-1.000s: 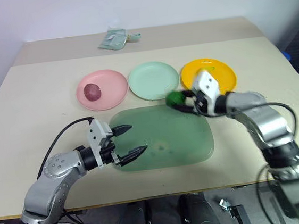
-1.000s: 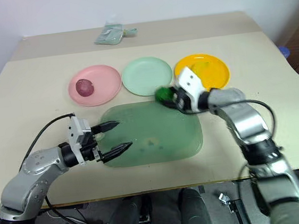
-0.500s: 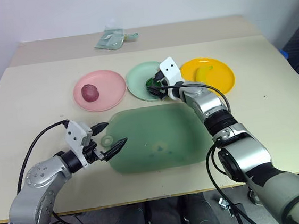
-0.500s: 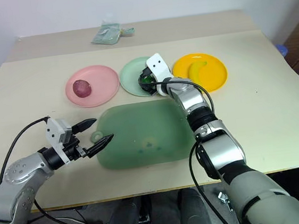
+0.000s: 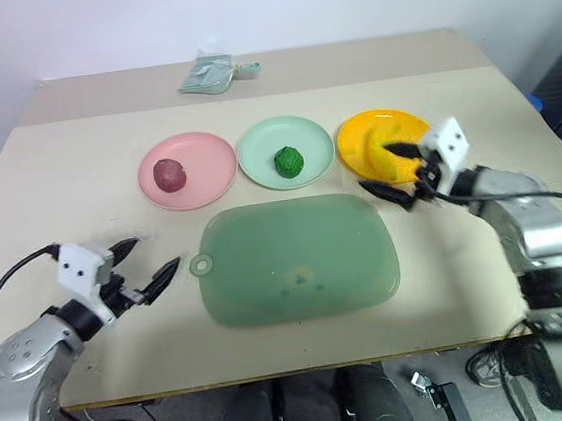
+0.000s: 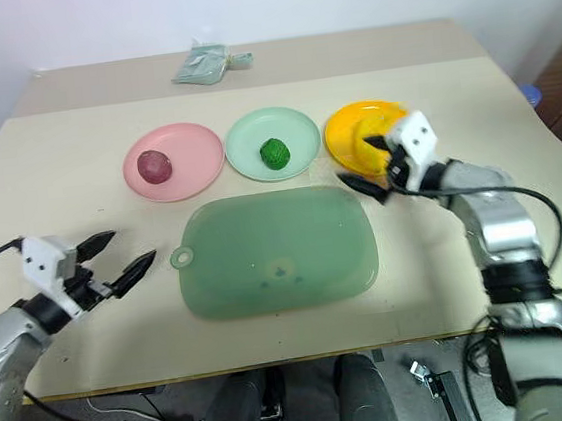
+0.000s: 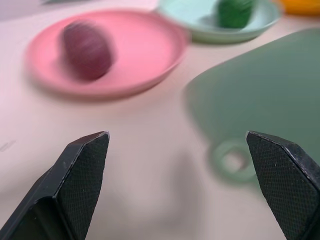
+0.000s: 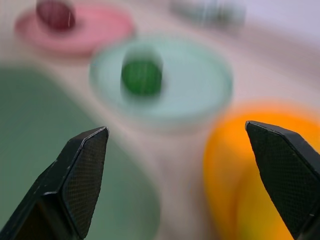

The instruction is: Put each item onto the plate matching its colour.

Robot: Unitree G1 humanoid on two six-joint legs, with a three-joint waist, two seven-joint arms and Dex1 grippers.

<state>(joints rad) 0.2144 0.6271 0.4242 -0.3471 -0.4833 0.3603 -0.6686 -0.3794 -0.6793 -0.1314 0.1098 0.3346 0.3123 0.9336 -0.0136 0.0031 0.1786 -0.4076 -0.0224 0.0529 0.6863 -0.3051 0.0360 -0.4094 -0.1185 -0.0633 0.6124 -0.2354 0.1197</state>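
Observation:
The purplish-red ball (image 5: 168,174) lies on the pink plate (image 5: 206,163). On the mint green plate (image 5: 309,137) sits the bumpy green ball (image 5: 288,160), free of any gripper. The yellow banana (image 8: 255,200) rests on the orange-yellow plate (image 5: 359,137), partly behind my right gripper (image 5: 374,165). That gripper hovers open and empty at the plate's near edge, pointing toward the green plate. My left gripper (image 5: 155,256) is open and empty over bare table, to the left of the cutting board.
A large translucent green cutting board (image 5: 296,259) with a handle hole lies in front of the plates, between my arms. A crumpled pale green bag (image 5: 211,74) sits at the table's far edge.
My right gripper opened, left the green ball on the mint plate and drew back to the right. My left gripper swung left, off the cutting board.

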